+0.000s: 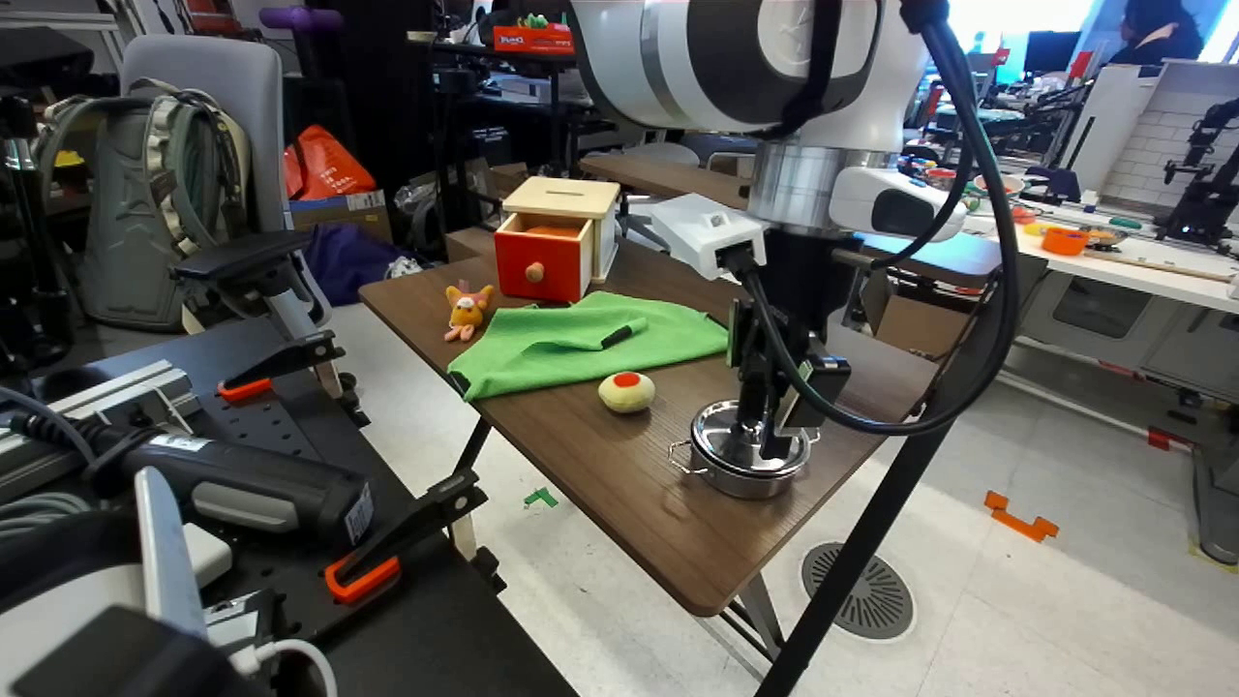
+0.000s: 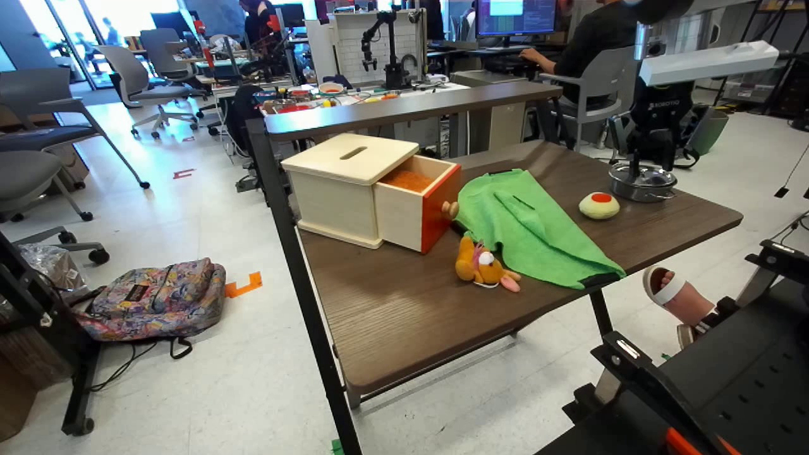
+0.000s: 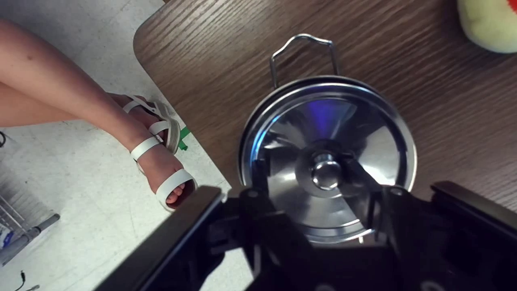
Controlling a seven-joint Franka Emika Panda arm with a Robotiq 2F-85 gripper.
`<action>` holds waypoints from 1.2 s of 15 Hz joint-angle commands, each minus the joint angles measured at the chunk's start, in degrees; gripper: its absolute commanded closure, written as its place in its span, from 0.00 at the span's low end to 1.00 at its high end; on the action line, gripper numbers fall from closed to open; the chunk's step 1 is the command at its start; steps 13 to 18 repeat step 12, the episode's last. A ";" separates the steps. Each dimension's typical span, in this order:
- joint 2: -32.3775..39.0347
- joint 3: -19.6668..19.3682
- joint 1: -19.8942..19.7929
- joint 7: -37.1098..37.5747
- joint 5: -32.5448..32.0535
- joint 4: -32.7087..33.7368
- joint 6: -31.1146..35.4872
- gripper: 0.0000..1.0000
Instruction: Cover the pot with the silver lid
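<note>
Fingers (image 3: pixel 261 178) spread, that was how your gripper (image 3: pixel 305 165) stood: nothing held, one tip to either side of the knob (image 3: pixel 326 176) on the silver lid (image 3: pixel 323 125). The tip at the knob's two o'clock ran very near; touching or just beside, you couldn't tell. And the lid sat on the pot (image 1: pixel 743 483), near enough level in both exterior views, so covering looked as good as done! One doubt: a dark crescent ran along the wrist-view rim from nine to twelve; shadow or off-centre seat, you couldn't say.

Trouble, then? Any sideways drift during a lift risked hooking that near tip on the knob and tipping the lid. Pinching before rising threatened to lift it too. And a shove towards eight o'clock in the wrist view threatened to slide the pot off the table (image 3: pixel 456 105), its edge near on that side.

A yellow toy (image 3: pixel 488 26) lay on the wood grain at two o'clock. In an exterior view, ten o'clock from the pot brought the green cloth (image 1: pixel 571 353) and the orange plush (image 1: pixel 467 308); closer to eleven, the wooden box (image 1: pixel 561 201), red drawer (image 1: pixel 563 263) pulled out. At nine in the wrist view, a sandalled foot (image 3: pixel 161 173) rested on pale floor (image 3: pixel 105 210); in an exterior view, a person (image 2: pixel 597 47) sat by a monitor (image 2: pixel 515 22).
</note>
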 commanded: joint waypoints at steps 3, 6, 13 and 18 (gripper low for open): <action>-3.60 0.71 -0.40 -1.73 0.18 -2.97 0.09 0.02; -8.36 1.41 -0.52 -3.43 0.52 -7.40 2.06 0.00; -14.43 3.25 -1.15 -7.38 2.86 -10.90 2.74 0.00; -14.43 3.25 -1.15 -7.38 2.86 -10.90 2.74 0.00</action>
